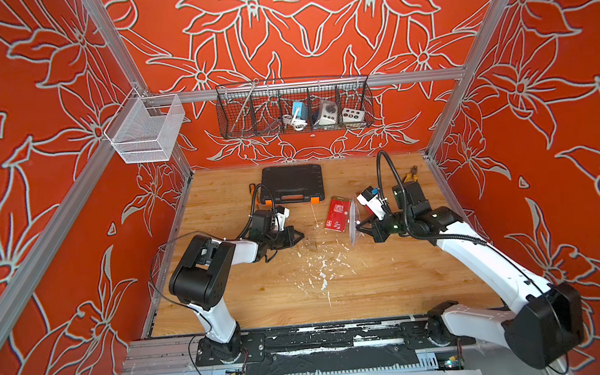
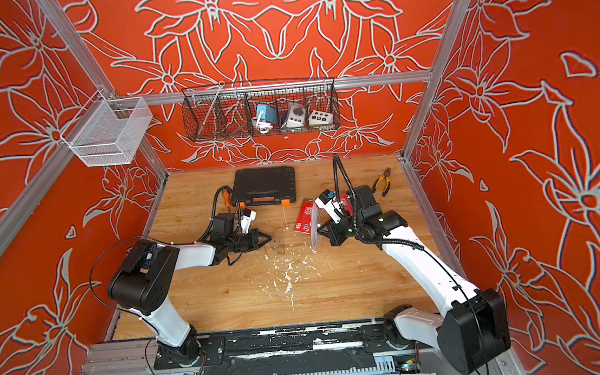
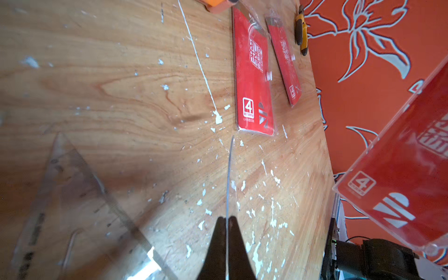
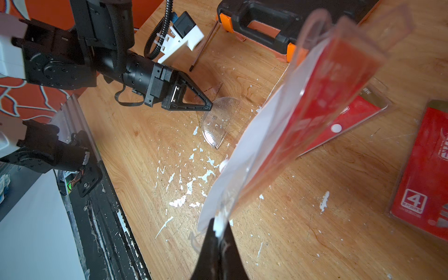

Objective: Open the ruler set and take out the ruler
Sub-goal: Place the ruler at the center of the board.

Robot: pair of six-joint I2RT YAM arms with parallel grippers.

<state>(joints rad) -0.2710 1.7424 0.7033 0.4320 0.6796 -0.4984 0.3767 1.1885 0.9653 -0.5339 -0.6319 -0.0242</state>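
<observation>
My right gripper [image 4: 218,228] is shut on a corner of the ruler set [image 4: 315,97], a clear plastic case with a red card inside. The case is held on edge above the table and also shows in a top view [image 1: 353,221] and in the left wrist view [image 3: 400,174]. My left gripper [image 3: 227,218] is shut on a clear half-round protractor [image 4: 221,121], which the left wrist view shows edge-on as a thin line [image 3: 229,174]. That gripper [image 1: 302,236] is left of the case, low over the wood. A clear triangle ruler [image 3: 72,194] lies flat on the table near it.
Two more red ruler packs [image 3: 253,80] [image 3: 286,63] lie flat beyond the grippers. A black tool case [image 1: 292,183] with orange latches sits at the back, yellow-handled pliers [image 2: 382,182] at the back right. A wire basket [image 1: 294,104] and a white mesh basket [image 1: 144,131] hang above.
</observation>
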